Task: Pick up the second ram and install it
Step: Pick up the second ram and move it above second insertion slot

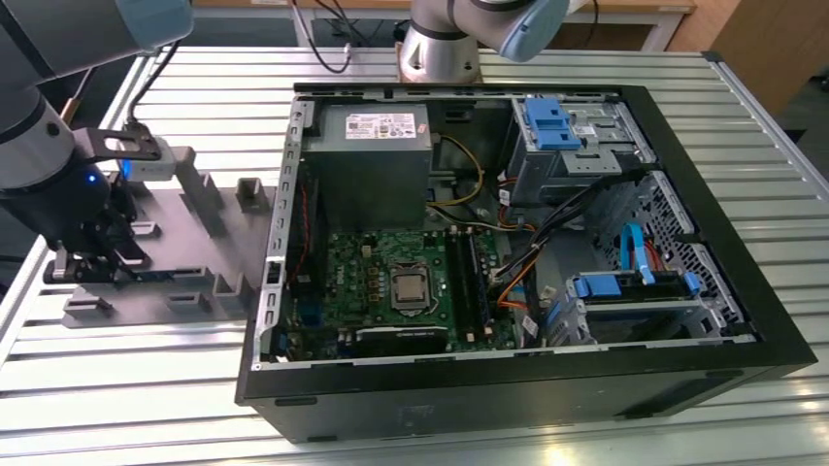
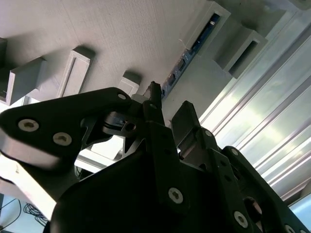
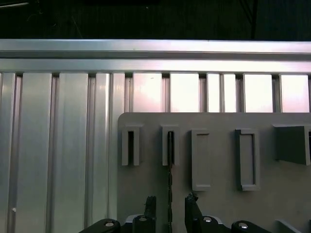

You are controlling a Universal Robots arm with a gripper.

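The end effector [image 3: 171, 206] hangs with its 2 fingers parted, straddling the ram [image 3: 170, 160], which stands on edge in slots of the grey tray [image 3: 146, 194] on the worktop [image 3: 63, 145], leaving both faces free to grip.

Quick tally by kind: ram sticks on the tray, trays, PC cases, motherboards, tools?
Ram stick on the tray: 1
Tray: 1
PC case: 1
Motherboard: 1
Tool: 0
Total: 4
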